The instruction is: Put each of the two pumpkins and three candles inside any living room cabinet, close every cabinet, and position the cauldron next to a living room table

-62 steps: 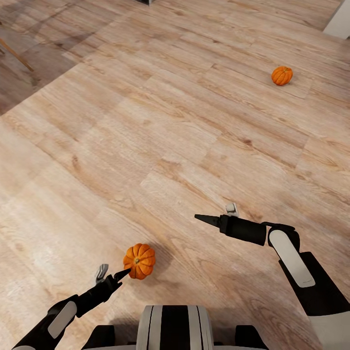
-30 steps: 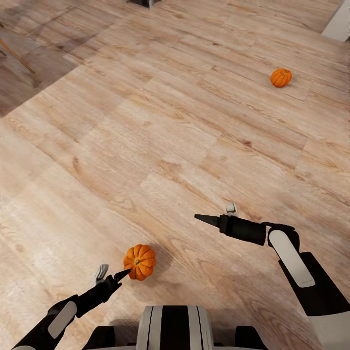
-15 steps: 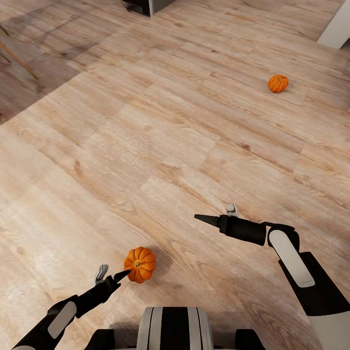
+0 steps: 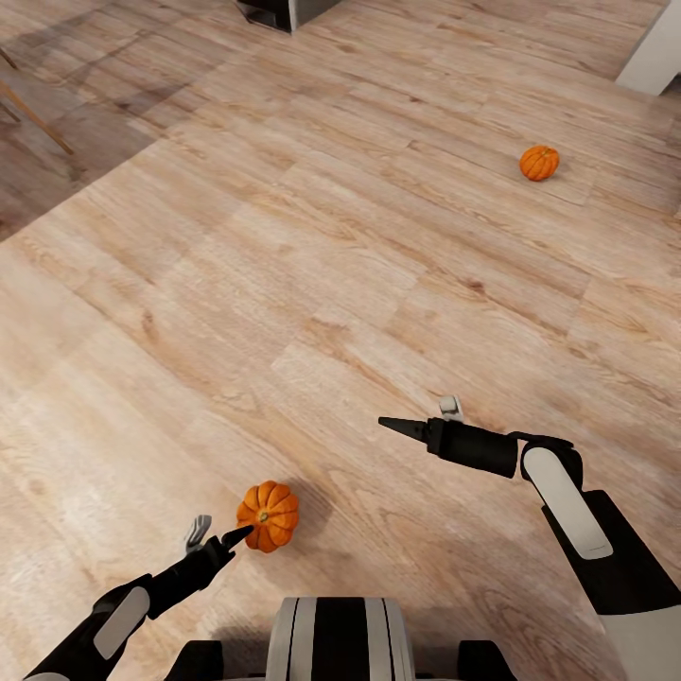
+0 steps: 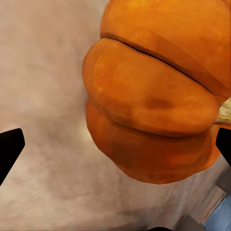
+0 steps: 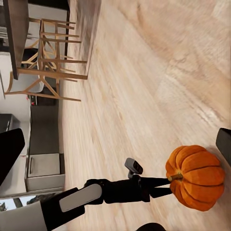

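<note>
— What is different from a moment ago?

— The whole picture from my head has slid a little. More of the far floor (image 4: 312,236) shows at the top, and a dark piece of furniture (image 4: 279,11) has come further into view. So my head or base moved, not the things. My arms keep the same pose.

— And the pumpkins?

— The near pumpkin (image 4: 268,515) lies on the floor just in front of my left hand (image 4: 216,538). The far pumpkin (image 4: 539,163) lies well apart, toward the upper right. Both are on the floor, so I judge that neither is put away yet.

— Does your left hand hold the near one?

— No. The fingers stand wide apart, and the dark fingertip (image 4: 241,534) looks to touch the pumpkin's side or lie just beside it; I cannot tell which. In the left wrist view the pumpkin (image 5: 159,96) is between the two tips.

— And the right hand?

— My right hand (image 4: 422,417) hangs open above the bare floor and holds nothing.
</note>
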